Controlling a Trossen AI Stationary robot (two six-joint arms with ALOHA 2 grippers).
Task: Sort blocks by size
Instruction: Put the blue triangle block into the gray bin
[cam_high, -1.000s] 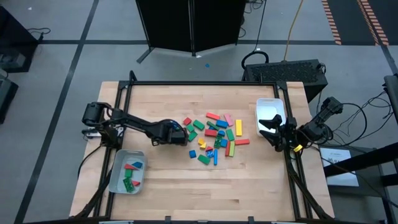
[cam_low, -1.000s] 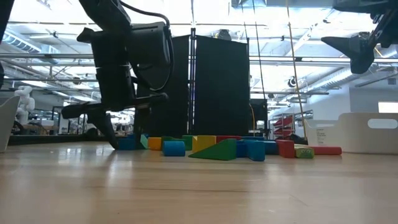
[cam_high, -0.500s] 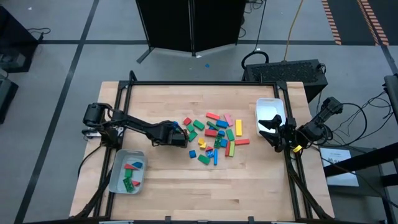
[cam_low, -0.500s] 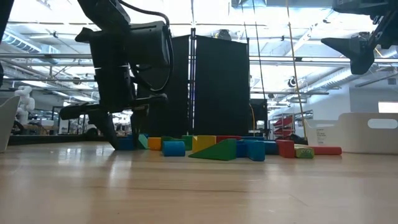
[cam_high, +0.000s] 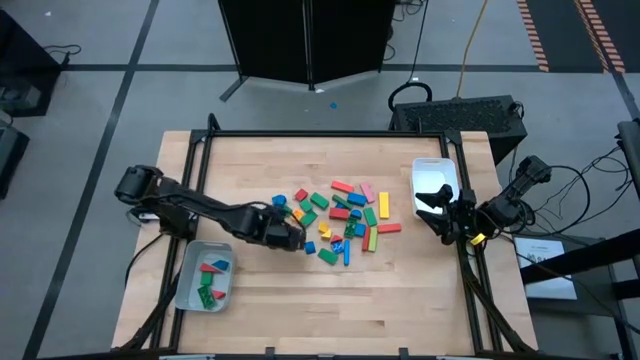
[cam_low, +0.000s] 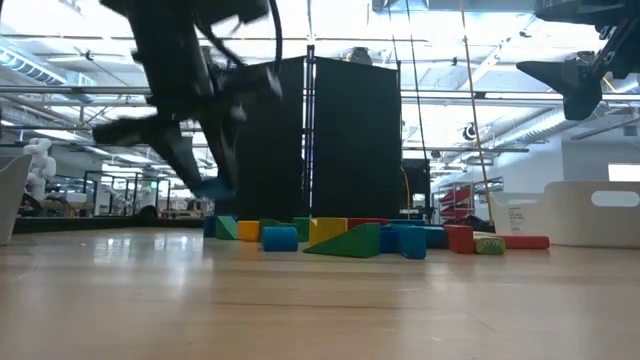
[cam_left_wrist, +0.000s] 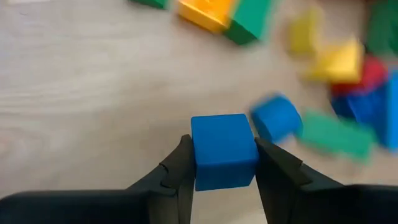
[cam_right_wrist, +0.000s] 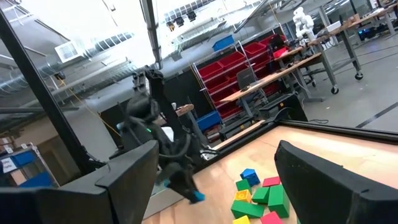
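Now the left gripper (cam_high: 296, 238) sits just left of centre in the high view, at the lower left edge of the block pile (cam_high: 345, 220), and its fingers (cam_left_wrist: 180, 171) are clamped on a blue cube (cam_left_wrist: 224, 151), one finger on each side face. From the left wrist camera, that cube fills the lower middle of the frame, with the wooden table (cam_left_wrist: 81, 87) beneath it and a second blue block (cam_left_wrist: 277, 118) just to its right. At table height, the left gripper (cam_low: 205, 165) hangs in the upper left of the frame with the blue cube (cam_low: 214, 187) at its tips, clear of the tabletop and above the left end of the pile (cam_low: 360, 238). Over in the lower left of the high view, a grey tray (cam_high: 203, 276) holds a few blocks, red, green and blue. At the right edge of the table, the right gripper (cam_high: 438, 212) waits beside a white tray (cam_high: 433, 176), its fingers (cam_right_wrist: 320, 174) spread well apart and holding nothing.
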